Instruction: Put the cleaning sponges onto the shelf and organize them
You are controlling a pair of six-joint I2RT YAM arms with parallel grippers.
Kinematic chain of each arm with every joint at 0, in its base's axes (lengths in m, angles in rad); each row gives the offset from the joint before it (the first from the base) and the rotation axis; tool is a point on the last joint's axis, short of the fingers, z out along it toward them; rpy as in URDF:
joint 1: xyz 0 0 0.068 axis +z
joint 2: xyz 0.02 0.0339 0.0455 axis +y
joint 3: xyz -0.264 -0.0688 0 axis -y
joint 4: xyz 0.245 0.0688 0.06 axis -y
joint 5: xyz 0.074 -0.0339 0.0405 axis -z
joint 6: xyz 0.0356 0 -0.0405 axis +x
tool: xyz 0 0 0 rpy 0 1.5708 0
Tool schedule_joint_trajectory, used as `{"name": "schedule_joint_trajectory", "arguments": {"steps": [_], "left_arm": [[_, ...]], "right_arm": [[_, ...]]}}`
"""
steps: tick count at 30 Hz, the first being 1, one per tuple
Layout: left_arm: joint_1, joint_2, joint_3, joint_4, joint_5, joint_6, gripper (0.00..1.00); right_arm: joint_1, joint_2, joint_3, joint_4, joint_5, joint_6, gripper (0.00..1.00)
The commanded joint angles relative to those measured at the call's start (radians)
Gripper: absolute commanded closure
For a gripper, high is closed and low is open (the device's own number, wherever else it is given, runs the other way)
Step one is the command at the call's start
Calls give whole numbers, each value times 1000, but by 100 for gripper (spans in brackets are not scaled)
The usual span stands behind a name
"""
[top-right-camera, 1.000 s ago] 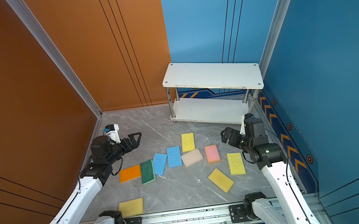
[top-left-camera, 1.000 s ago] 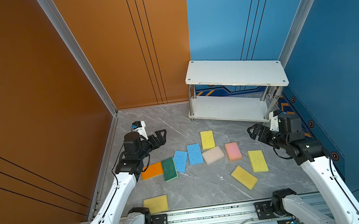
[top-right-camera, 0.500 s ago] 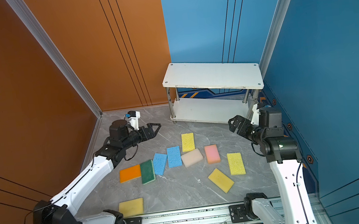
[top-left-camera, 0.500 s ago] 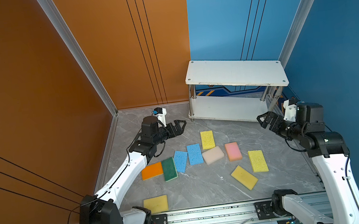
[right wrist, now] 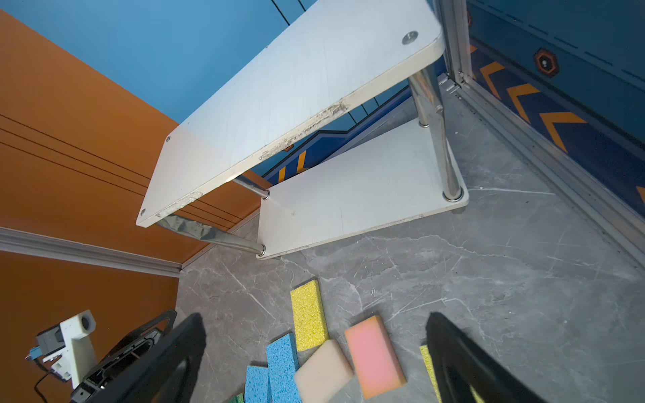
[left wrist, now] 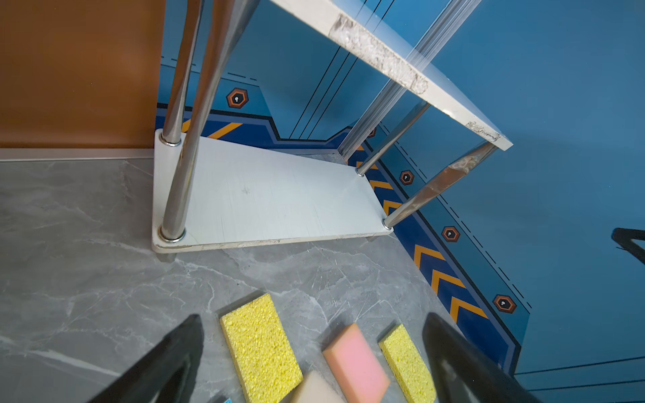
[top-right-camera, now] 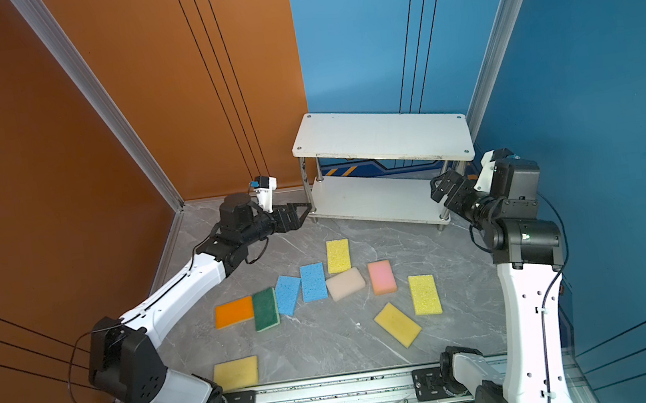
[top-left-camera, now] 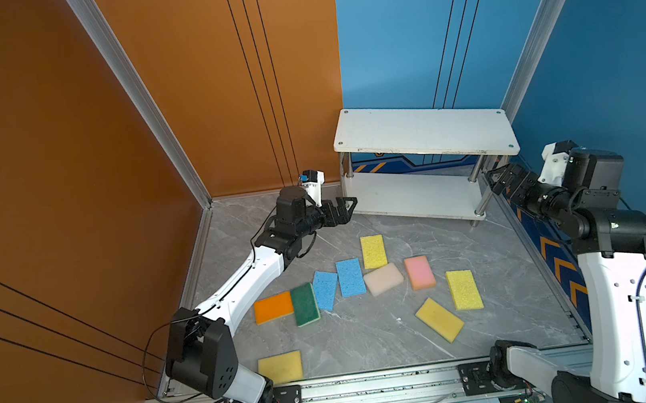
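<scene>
The left pincer (top-left-camera: 348, 207) hangs released, jaws wide and empty, just beside the front-left leg of the shelf (top-left-camera: 421, 132). The right pincer (top-left-camera: 498, 180) is also released and holds nothing, near the shelf's right end.

All ten sponges lie on the grey bench (top-left-camera: 351, 341) in front of the shelf. The far yellow sponge (top-left-camera: 373, 251) is nearest it. In front of that runs a row, mostly edge to edge:
- orange sponge (top-left-camera: 273, 307)
- green sponge (top-left-camera: 305, 304)
- tilted blue sponge (top-left-camera: 326, 290)
- straight blue sponge (top-left-camera: 351, 277)
- off-white sponge (top-left-camera: 383, 279)
- pink sponge (top-left-camera: 419, 272)

Apart from the row lie the right yellow sponge (top-left-camera: 464, 290), the slanted yellow sponge (top-left-camera: 439, 319) and the near yellow sponge (top-left-camera: 280, 367).
</scene>
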State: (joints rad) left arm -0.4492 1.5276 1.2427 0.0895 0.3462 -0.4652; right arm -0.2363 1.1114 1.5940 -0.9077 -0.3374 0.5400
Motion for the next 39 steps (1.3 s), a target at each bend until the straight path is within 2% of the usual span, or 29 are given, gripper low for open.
{"name": "schedule_joint_trajectory", "arguments": {"steps": [1,4,8,14,19,24,27,39], "left_arm": [[18,12,64,37,40,40,2],[49,37,117,60,109,6,2],[101,50,169,92,144,-55,2],[154,142,299,108,215,-132,2],[172,229,408,121,252,-195,2],[195,339,556,120,285,-261,2],[217,404,638,120,303,-305,2],[181,589,837,119,362,-357,2]], "right_arm": [[-44,59,66,-17,43,-2,0],[-100,108,95,-2,29,11,0],[-150,174,165,-4,58,-6,0],[-168,280,230,13,101,-26,0],[-173,386,264,57,6,-35,0],[-178,481,324,70,2,-45,0],[-177,528,348,96,-38,-46,0],[-161,644,448,115,-90,-81,0]]}}
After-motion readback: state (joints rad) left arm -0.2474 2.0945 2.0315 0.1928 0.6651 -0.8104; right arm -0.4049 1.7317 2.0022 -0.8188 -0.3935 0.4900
